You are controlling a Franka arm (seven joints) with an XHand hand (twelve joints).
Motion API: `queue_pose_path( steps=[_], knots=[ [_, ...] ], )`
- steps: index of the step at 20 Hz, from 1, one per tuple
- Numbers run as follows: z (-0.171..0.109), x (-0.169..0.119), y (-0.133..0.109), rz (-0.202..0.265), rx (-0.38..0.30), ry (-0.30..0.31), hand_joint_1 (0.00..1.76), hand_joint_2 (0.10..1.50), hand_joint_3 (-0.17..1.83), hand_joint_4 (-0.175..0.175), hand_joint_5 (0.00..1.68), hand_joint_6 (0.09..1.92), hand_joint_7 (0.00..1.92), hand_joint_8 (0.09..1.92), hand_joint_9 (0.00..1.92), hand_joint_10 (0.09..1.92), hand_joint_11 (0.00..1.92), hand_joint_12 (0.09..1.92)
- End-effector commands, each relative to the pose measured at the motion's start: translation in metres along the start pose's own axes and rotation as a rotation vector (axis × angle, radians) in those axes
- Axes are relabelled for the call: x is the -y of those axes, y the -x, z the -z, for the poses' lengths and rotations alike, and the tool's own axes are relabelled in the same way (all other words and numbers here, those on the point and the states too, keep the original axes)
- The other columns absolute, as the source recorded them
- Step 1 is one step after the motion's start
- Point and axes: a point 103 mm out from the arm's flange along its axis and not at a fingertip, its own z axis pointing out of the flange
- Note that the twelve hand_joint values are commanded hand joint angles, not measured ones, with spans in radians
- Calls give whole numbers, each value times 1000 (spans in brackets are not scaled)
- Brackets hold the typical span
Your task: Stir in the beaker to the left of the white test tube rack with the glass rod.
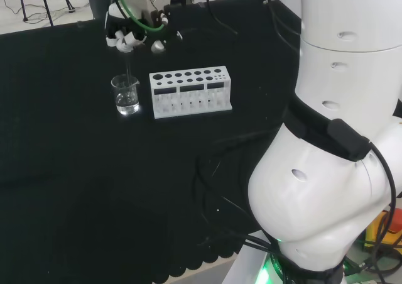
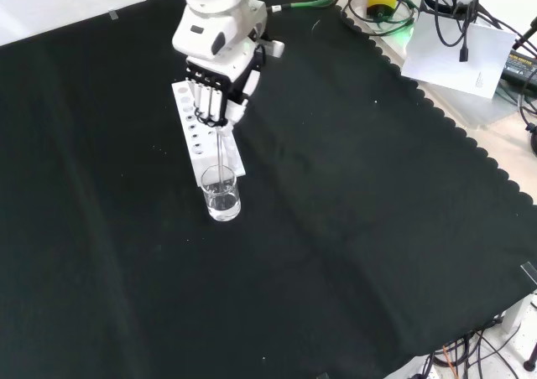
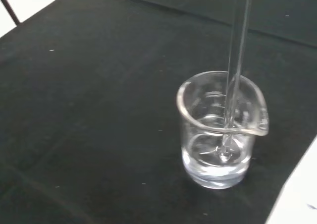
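Note:
A small clear glass beaker point(image 1: 126, 95) point(image 2: 221, 193) point(image 3: 220, 130) with a little clear liquid stands on the black cloth, left of the white test tube rack point(image 1: 190, 92) point(image 2: 200, 136) in the head view. The hand point(image 1: 129, 36) point(image 2: 216, 90) hangs directly above the beaker, its fingers curled round the top of a glass rod point(image 2: 221, 148) point(image 3: 237, 65). The rod stands nearly upright. Its lower end is inside the beaker, in the liquid close to the bottom.
The arm's large white links point(image 1: 333, 139) take up the right of the head view. Cables and a sheet of paper point(image 2: 457, 56) lie past the cloth's scalloped edge at the front view's upper right. Bare black cloth surrounds the beaker and rack.

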Motion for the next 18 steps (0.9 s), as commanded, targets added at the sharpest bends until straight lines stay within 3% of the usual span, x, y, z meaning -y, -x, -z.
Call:
queue_pose_path(
  steps=[1, 6, 9, 18],
  knots=[
    [-3, -15, -33, 54, -7, -9, 1396, 1098, 0, -175, 984, 613, 867, 1266, 1110, 1092, 1525, 755],
    [-1, -31, -30, 55, 4, -13, 1396, 1098, 0, -175, 983, 614, 867, 1266, 1110, 1091, 1525, 755],
    [-5, -36, -15, 52, -2, -14, 1396, 1099, 0, -175, 983, 614, 867, 1266, 1110, 1092, 1526, 755],
    [-4, -21, 16, 10, -3, -6, 1396, 1099, 0, -175, 983, 613, 865, 1268, 1108, 1094, 1525, 755]
  ],
)
